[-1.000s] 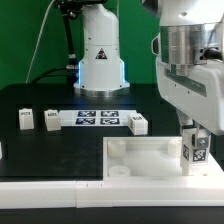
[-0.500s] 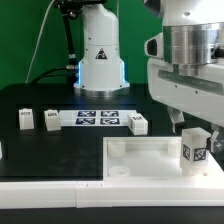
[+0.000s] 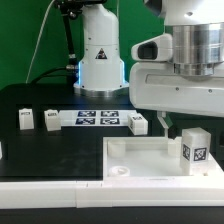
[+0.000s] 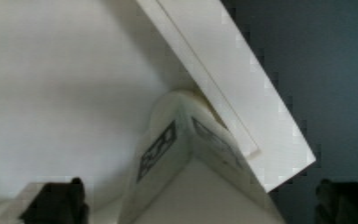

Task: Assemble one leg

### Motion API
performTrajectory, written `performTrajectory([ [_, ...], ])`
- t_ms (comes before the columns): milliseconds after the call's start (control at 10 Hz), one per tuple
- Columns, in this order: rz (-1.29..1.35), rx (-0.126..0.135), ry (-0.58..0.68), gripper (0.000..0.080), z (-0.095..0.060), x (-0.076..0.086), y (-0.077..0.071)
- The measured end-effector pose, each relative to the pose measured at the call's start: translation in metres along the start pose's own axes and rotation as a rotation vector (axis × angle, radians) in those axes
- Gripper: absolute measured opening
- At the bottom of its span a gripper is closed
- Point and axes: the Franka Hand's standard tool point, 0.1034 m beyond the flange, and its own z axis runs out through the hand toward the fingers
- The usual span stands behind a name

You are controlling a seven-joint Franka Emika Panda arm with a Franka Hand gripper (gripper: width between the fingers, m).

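The leg (image 3: 195, 148), a small white block with a black-and-white tag, stands upright on the near corner of the large white panel (image 3: 140, 156) at the exterior view's right. My gripper (image 3: 190, 118) hangs just above it, open and empty, with one dark finger (image 3: 165, 122) showing. In the wrist view I look down on the leg (image 4: 197, 150) at the panel's corner. My gripper (image 4: 197, 205) has its two dark fingertips (image 4: 55, 203) spread wide on either side of the leg, not touching it.
Three more white legs lie on the black table, two at the exterior view's left (image 3: 26, 119) (image 3: 50, 121) and one by the panel (image 3: 138, 124). The marker board (image 3: 98, 118) lies between them. A white robot base (image 3: 100, 55) stands behind.
My gripper has let go of the leg and opened. The leg stays standing on the panel's corner.
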Motion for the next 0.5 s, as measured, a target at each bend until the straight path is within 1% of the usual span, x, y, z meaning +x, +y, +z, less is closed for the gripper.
performTrajectory([
  [200, -0.201, -0.002, 0.001, 0.0649, 0.0001, -0.0003, -0.0003],
  [500, -0.517, -0.012, 0.004, 0.0649, 0.0002, 0.0010, 0.0016],
])
